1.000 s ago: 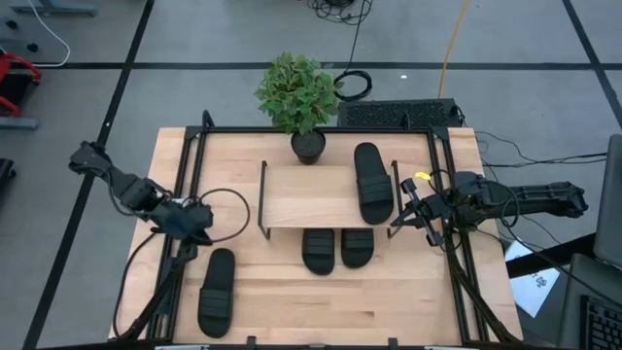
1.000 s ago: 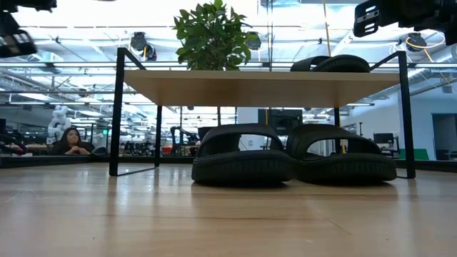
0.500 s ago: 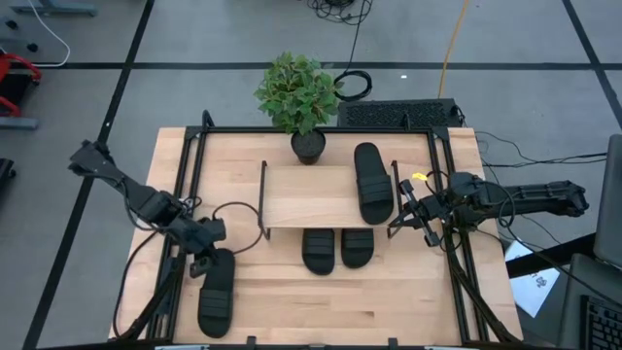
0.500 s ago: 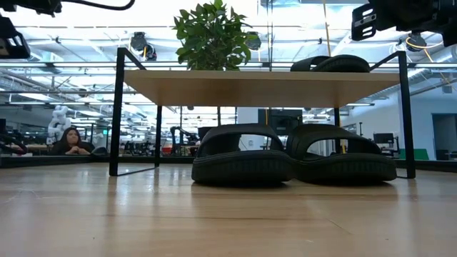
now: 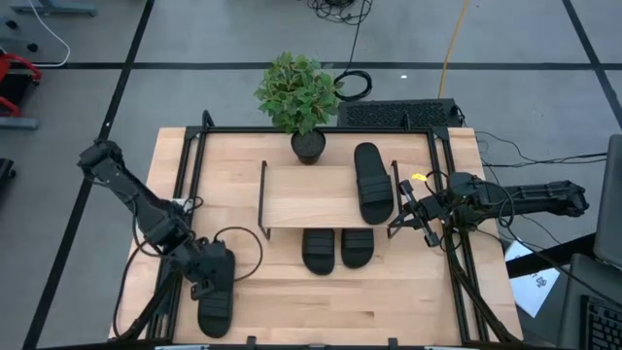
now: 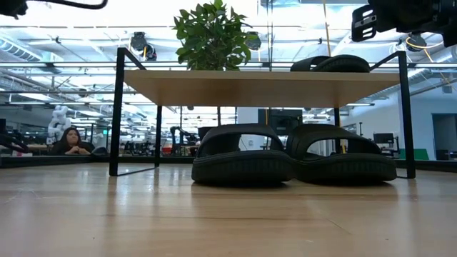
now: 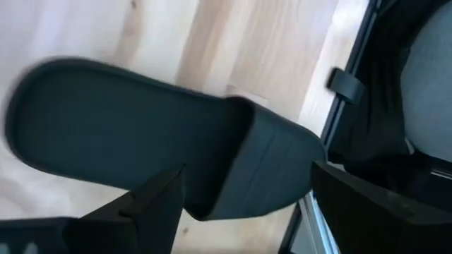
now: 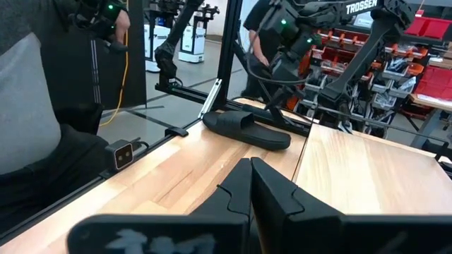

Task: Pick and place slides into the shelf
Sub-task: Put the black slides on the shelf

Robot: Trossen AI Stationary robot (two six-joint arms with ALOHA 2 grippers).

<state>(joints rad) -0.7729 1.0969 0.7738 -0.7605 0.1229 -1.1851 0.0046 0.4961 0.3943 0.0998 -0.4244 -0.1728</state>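
Observation:
One black slide [image 5: 216, 301] lies flat on the table at the near left. My left gripper [image 5: 207, 276] hangs over its far end, open. In the left wrist view its fingers [image 7: 152, 204] stand on either side of the strap [image 7: 272, 166], and no touch shows. Another slide [image 5: 372, 182] lies on the shelf's [image 5: 306, 194] plank top. Two more [image 5: 318, 249] [image 5: 357, 247] rest on the table under the shelf's near edge. My right gripper [image 5: 400, 220] waits shut just right of the shelf, raised above the table [image 8: 251, 185].
A potted plant [image 5: 299, 97] stands at the shelf's far edge. Black rails [image 5: 190, 185] run along the table's left and right sides. Bare wood [image 5: 389, 311] lies between the shelf and the near edge. Beyond the table the low view shows a seated person [image 6: 70, 141].
My left gripper has swung from beside the shelf's left end toward the table's near edge and come down over the near-left slide, and it has opened. The slides and the right arm have kept still.

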